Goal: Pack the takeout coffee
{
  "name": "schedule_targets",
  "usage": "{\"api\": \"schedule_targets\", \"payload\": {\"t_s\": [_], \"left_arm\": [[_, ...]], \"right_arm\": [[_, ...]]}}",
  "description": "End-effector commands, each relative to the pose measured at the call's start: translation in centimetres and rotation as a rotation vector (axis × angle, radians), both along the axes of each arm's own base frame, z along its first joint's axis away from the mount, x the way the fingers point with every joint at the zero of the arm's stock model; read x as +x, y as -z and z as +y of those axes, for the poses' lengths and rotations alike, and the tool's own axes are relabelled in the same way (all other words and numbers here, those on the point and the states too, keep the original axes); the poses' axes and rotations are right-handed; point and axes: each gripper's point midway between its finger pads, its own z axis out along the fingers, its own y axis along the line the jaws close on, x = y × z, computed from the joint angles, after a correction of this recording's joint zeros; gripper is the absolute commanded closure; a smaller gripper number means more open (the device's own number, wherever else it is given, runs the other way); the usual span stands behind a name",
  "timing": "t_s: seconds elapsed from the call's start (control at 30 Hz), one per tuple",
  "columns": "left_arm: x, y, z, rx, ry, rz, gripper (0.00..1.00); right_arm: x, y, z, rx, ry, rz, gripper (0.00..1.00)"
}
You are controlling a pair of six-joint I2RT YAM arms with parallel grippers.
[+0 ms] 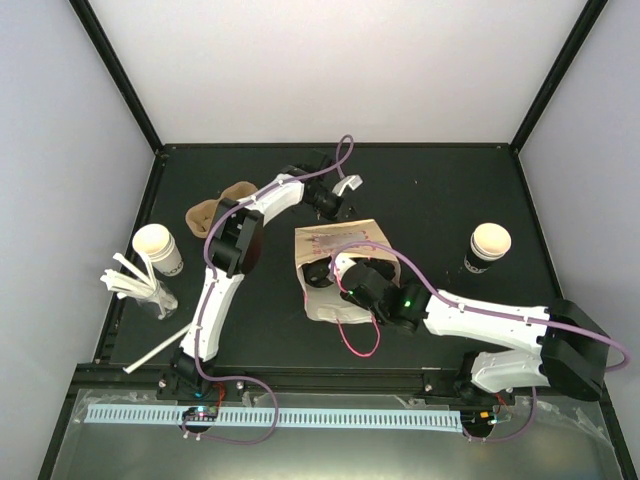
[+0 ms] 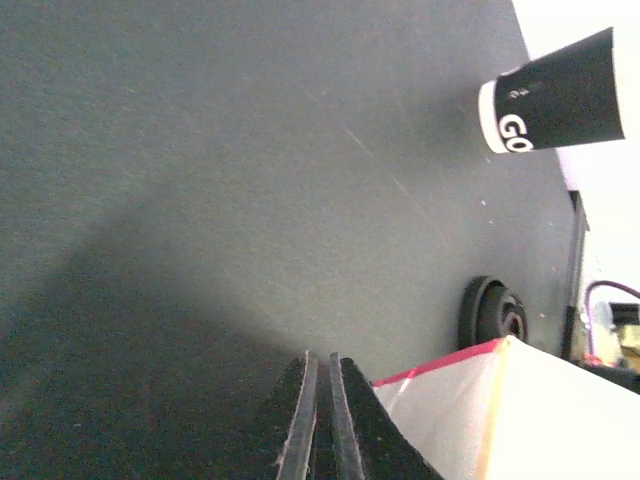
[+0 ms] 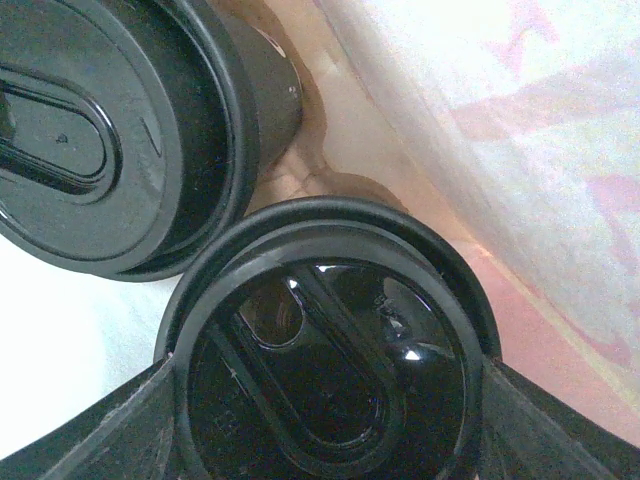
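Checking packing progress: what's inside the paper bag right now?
Inside the paper bag are two black-lidded cups side by side: the farther cup and the nearer cup, gripped by the right hand. Lids hide most of their bodies and whatever they stand on.

Left arm (image 1: 213, 300): white links, black joint housings, black base (image 1: 190, 385). Right arm (image 1: 480, 318): same build, fat black shoulder joint (image 1: 575, 350), green LED (image 1: 406, 300) lit near wrist. Purple cable (image 1: 345, 150) routed along each arm, slack loop at wrist end (right one reads redder at loop). Left gripper (image 2: 320, 365): black wedge-shaped fingers (image 2: 292, 425), pale liner strip down inner faces. Right gripper (image 3: 330, 365): fingers matte black, broad, smooth-faced.
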Motion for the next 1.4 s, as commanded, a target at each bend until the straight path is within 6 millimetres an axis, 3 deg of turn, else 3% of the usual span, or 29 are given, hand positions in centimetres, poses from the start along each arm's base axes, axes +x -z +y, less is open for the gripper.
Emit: {"api": "schedule_targets", "payload": {"t_s": [0.0, 0.3, 0.53, 0.77, 1.07, 1.37], "left_arm": [[-2.7, -0.9, -1.4, -0.096, 0.108, 0.062, 0.94], [-5.6, -0.6, -1.4, -0.096, 0.18, 0.123, 0.94], [-7.1, 0.2, -1.1, -0.093, 0.212, 0.17, 0.94], [-7.6, -0.2, -1.0, -0.1, 0.214, 0.206, 0.95], [-7.9, -0.4, -1.1, -0.107, 0.21, 0.225, 0.97], [-8.5, -0.6, -1.5, -0.115, 0.211, 0.258, 0.98]], "right_arm": [[0.5, 0.5, 0.3, 0.0, 0.009, -0.008, 0.38], [1.0, 1.4, 0.4, -0.015, 0.033, -0.008, 0.38], [1.4, 0.8, 0.8, 0.023, 0.033, -0.049, 0.38], [2.0, 1.5, 0.6, -0.012, 0.062, -0.052, 0.37], [0.9, 3.2, -0.6, 0.029, 0.145, 0.052, 0.37], [0.8, 4.3, -0.2, 0.046, 0.154, 0.078, 0.37]]}}
